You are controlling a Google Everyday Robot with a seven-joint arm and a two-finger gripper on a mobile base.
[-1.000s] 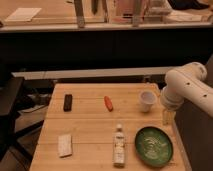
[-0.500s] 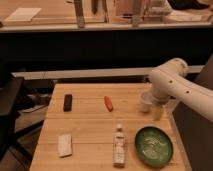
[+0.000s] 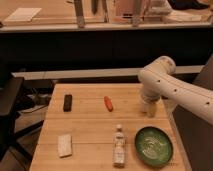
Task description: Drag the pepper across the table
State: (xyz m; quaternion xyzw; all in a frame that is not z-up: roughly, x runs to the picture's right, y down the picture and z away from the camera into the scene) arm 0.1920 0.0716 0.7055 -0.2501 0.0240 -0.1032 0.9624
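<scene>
The small orange-red pepper lies on the light wooden table, near the middle of its far half. My white arm reaches in from the right and bends down over the table's right side. The gripper hangs below the arm's bend, close to the tabletop, to the right of the pepper and clearly apart from it. It touches nothing that I can make out.
A black rectangular bar lies left of the pepper. A white sponge lies at the front left. A clear bottle stands at the front middle, with a green plate to its right. A dark counter runs behind the table.
The arm has swung left from the table's right edge to over its right side. It now covers the small white cup that stood there. The pepper has not moved.
</scene>
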